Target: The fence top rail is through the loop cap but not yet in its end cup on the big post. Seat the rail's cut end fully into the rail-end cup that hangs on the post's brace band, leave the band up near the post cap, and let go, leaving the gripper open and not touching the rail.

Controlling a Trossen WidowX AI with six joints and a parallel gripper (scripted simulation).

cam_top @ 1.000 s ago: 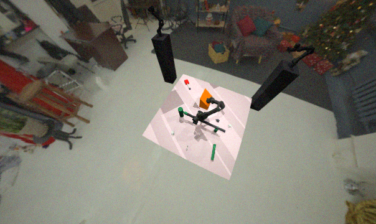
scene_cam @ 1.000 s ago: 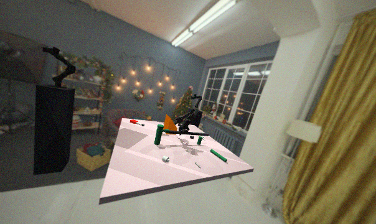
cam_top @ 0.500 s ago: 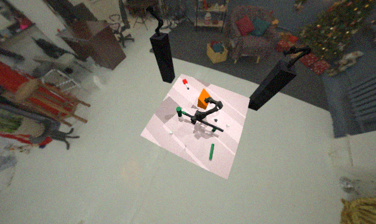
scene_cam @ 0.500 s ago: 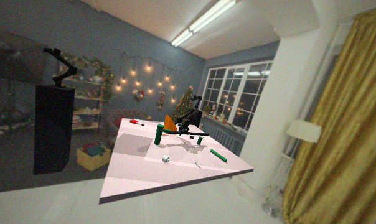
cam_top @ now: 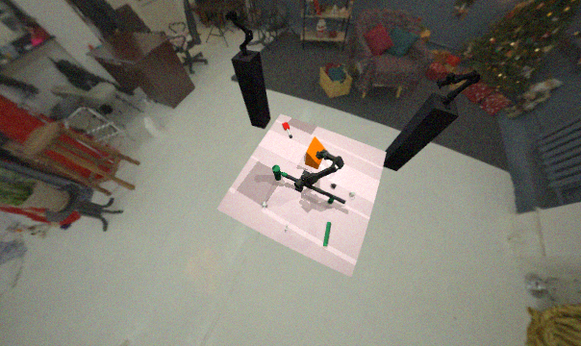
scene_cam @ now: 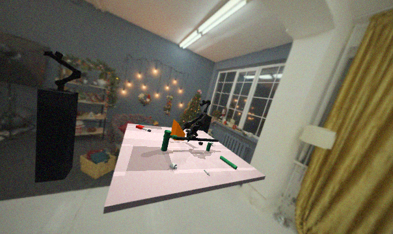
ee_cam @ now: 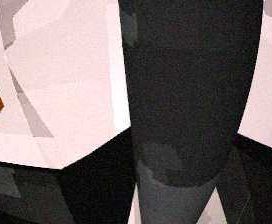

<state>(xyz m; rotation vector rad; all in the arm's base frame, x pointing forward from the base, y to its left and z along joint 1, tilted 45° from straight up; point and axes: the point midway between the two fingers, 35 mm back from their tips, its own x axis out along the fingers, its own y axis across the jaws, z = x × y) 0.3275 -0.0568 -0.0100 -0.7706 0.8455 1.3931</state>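
Claw clamped on the rail, above the table.

The gripper (cam_top: pixel 301 183) grips the dark rail (cam_top: pixel 319 190) partway along. The rail runs level from the big green post (scene_cam: pixel 165 140) to the short green post (scene_cam: pixel 209 146). Whether its end sits in the cup cannot be told. An orange block (cam_top: pixel 314 152) stands behind the arm.

rail (ee_cam: pixel 187 96) fills wrist view, ends cut off, rail-end cup too small

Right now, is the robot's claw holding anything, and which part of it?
Yes. The gripper is shut on the long dark fence rail, gripping partway along it, nearer the tall green post than the rail's far end.
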